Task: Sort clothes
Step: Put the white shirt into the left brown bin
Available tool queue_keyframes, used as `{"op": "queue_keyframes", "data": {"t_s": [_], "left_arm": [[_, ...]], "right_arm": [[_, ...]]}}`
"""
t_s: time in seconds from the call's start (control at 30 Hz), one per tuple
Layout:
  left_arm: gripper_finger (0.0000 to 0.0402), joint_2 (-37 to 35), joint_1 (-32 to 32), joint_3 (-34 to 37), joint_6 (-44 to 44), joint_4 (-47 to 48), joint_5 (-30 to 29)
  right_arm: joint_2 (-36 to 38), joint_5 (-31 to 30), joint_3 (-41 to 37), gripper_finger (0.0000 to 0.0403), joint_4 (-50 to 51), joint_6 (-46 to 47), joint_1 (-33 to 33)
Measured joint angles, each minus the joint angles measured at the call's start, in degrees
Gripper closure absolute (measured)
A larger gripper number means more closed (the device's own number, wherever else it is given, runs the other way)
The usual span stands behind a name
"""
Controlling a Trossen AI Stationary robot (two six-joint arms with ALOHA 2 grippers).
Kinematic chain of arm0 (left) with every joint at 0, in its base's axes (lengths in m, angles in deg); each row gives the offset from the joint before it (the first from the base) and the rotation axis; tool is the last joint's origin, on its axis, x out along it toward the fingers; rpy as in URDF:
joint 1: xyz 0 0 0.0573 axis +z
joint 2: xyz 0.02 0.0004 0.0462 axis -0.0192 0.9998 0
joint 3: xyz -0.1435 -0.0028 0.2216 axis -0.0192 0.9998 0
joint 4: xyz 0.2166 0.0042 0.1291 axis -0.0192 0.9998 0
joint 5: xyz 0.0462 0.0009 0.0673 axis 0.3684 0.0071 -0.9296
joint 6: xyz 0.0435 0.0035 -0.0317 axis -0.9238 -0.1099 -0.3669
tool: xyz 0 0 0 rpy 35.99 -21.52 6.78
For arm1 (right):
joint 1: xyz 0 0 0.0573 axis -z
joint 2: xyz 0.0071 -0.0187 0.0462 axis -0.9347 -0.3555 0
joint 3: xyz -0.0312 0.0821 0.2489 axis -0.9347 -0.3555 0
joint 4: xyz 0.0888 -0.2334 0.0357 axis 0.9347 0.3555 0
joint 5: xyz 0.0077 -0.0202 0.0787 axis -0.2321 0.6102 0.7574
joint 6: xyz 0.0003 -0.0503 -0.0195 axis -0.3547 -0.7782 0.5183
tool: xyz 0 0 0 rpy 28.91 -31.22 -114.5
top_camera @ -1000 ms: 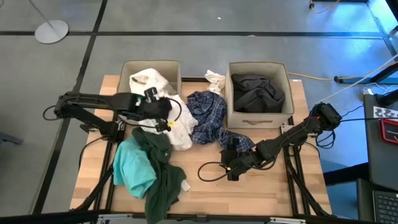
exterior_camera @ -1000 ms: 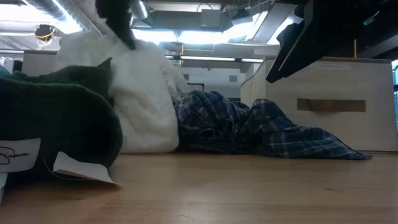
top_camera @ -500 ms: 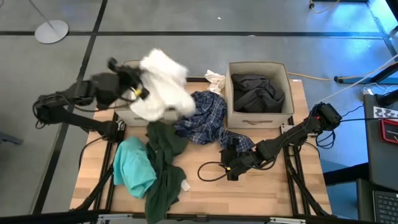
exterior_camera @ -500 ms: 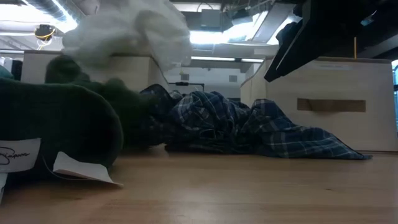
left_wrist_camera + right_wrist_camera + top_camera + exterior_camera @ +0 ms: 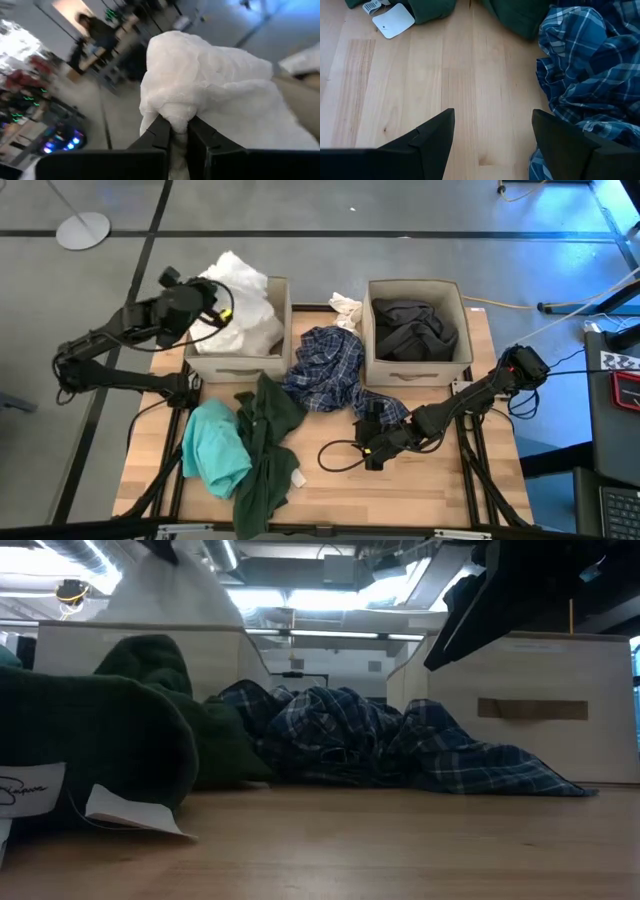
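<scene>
My left gripper [image 5: 213, 310] is raised over the left beige box [image 5: 240, 366] and shut on a white fleecy garment [image 5: 240, 308]. The garment also shows at the low view's top left [image 5: 170, 590]. A blue plaid shirt [image 5: 325, 370] lies on the table between the boxes, and a dark green garment [image 5: 262, 442] and a teal one [image 5: 212, 452] lie on the near left. A dark grey garment [image 5: 412, 328] fills the right box [image 5: 415, 370]. My right gripper [image 5: 368, 444] stands open well above the bare wood, beside the plaid shirt [image 5: 590, 75]. My left gripper pinches a bunched fold of the white garment [image 5: 176, 116] between its two fingers [image 5: 161, 131]. The fingers come nearly level from the table's left. The cloth bulges out past the fingertips and hangs down over the left box's opening. Whether it rests inside the box, I cannot tell.
A small white piece of cloth [image 5: 346, 307] lies at the far edge between the two boxes. A paper tag [image 5: 393, 20] sticks out of the green garment onto bare wood. My right arm's own black cable [image 5: 340, 462] loops in the air near my right gripper.
My left gripper has risen and swung toward the table's far left corner, still shut. It has carried the white garment off the pile on the table until it hangs over the left box. The dark green garment's far end, which lay under the white one, is now uncovered.
</scene>
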Motion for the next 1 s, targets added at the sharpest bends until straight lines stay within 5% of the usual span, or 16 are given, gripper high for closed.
{"op": "queue_keyframes", "data": {"t_s": [0.33,0.6,1.0], "left_arm": [[0.0371,3.0,3.7,12.2,10.8,4.2,13.6],[0.0365,5.7,3.7,17.8,15.4,4.7,14.3],[0.0229,6.2,7.1,14.5,19.9,6.1,20.3]], "right_arm": [[0.0,0.0,0.0,0.0134,0.0,0.0,0.0],[0.0,0.0,0.0,0.0134,0.0,-0.7,0.0],[0.0,0.0,0.0,0.0134,0.0,-1.0,0.0]]}}
